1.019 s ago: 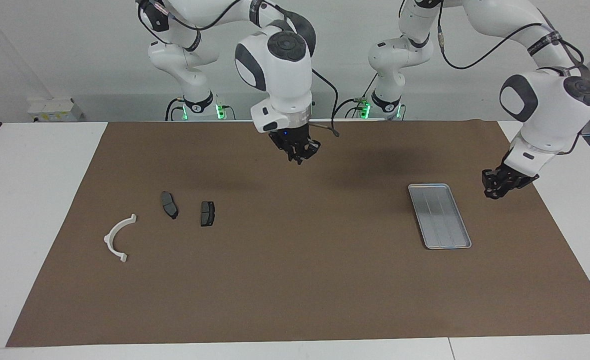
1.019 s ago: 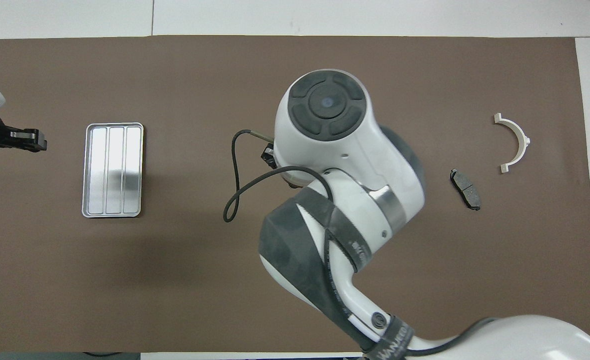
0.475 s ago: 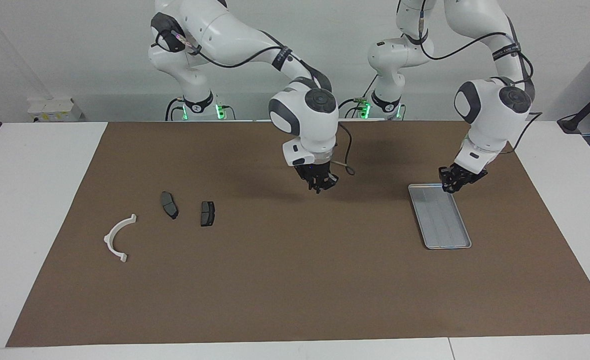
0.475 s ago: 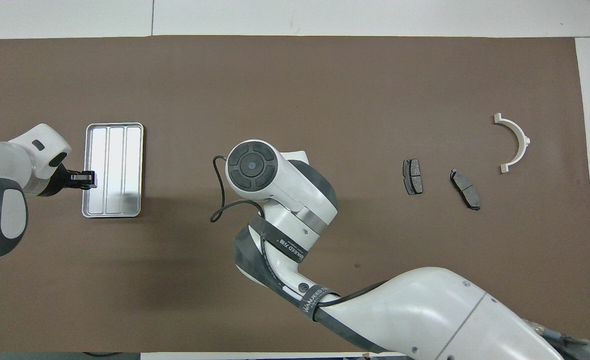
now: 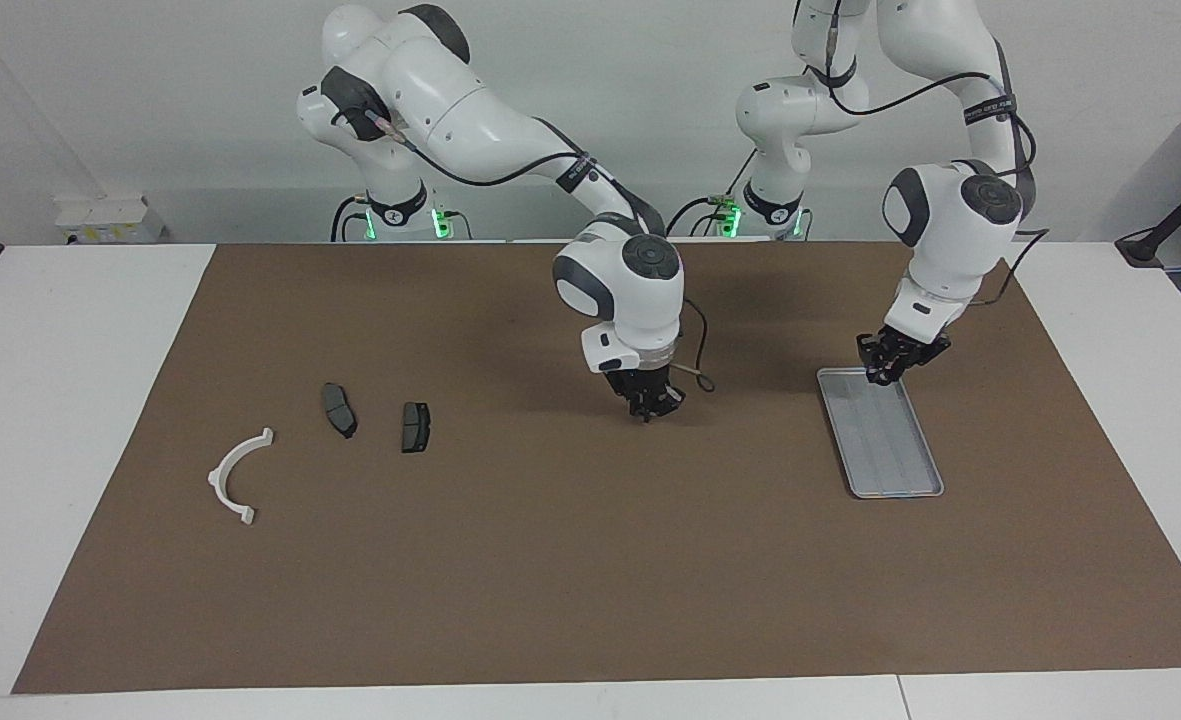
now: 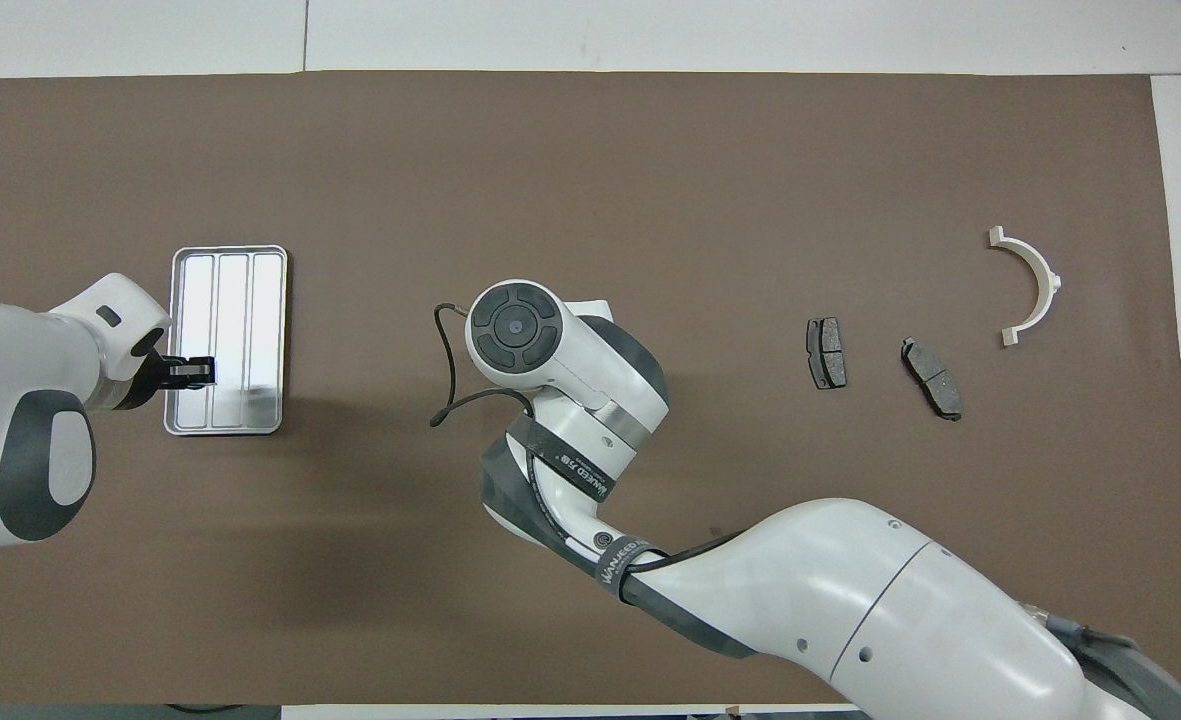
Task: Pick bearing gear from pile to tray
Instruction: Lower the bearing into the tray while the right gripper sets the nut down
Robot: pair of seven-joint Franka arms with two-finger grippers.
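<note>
Tray | left hand over rim | right hand over mat

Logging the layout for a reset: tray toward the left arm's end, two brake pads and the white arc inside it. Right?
Not quite. The overhead view shows the tray holding no parts. The two brake pads and the white arc lie on the brown mat toward the right arm's end.

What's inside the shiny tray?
The tray looks empty: just its bare ribbed floor shows. The left pincer hangs over the end nearer the robots, so a small patch under it is hidden. That pincer is holding something.
</note>
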